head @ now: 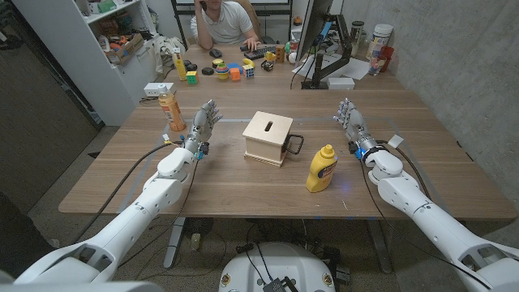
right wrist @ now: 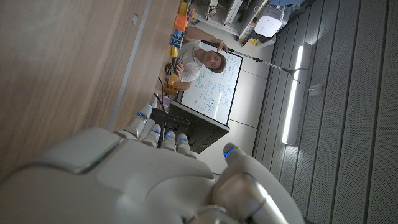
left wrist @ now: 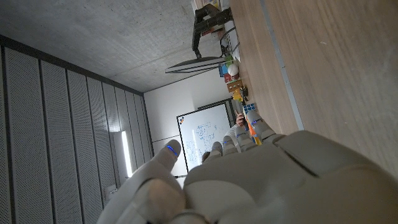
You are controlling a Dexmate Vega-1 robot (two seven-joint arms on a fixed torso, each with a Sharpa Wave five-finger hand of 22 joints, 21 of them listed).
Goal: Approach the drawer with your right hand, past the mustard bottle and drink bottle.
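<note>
The right hand (head: 352,122) is seen in the head view raised over the table's right side, its fingers apart and reaching away from the robot, with nothing held in it. In the right wrist view the palm of the same hand (right wrist: 143,180) is seen against the wooden table (right wrist: 68,56), with a dark monitor (right wrist: 196,127) just past its fingertips and a seated person (right wrist: 202,62) further off beside a whiteboard (right wrist: 217,87).

The yellow mustard bottle (head: 321,169) is found standing upright near this hand, on its inner side and closer to the robot. The wooden box with the drawer (head: 268,138) is placed at the table's middle, just beyond the mustard bottle and well apart from the right hand; a slot is cut in its top, and a black handle (head: 294,144) is turned toward the mustard bottle.

The left hand (head: 203,126) is held up to the left of the box, fingers spread and empty. The orange drink bottle (head: 171,109) is set upright just beyond it, toward the table's left edge. In the left wrist view the palm of that hand (left wrist: 249,183) is shown above the tabletop.

Coloured toys and puzzle cubes (head: 231,70) are scattered at the far edge, in front of the person.
</note>
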